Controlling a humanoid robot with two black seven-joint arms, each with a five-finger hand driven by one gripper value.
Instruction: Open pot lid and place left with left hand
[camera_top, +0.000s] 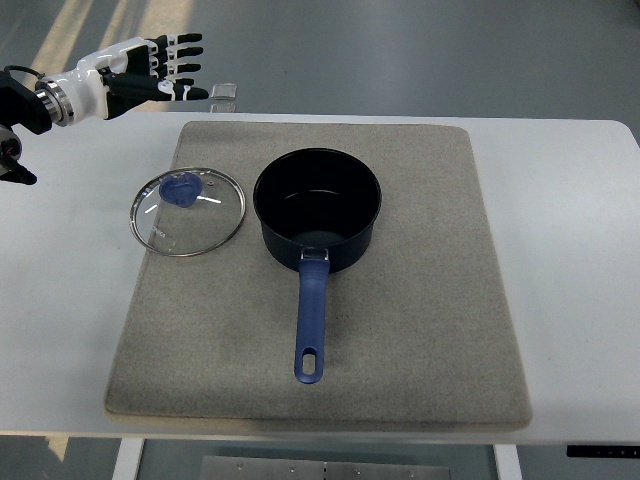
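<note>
A dark blue saucepan (317, 205) stands uncovered in the middle of the grey mat (420, 300), its long blue handle (310, 325) pointing toward the near edge. A round glass lid (188, 211) with a blue knob (182, 189) lies flat on the mat just left of the pan. My left hand (165, 68) hovers above the table's far left corner, well behind the lid, fingers spread and holding nothing. The right arm does not show.
The mat lies on a white table (570, 200) with bare surface on both sides. A small clear object (224, 95) sits at the table's far edge beside my left hand. Floor shows beyond the far edge.
</note>
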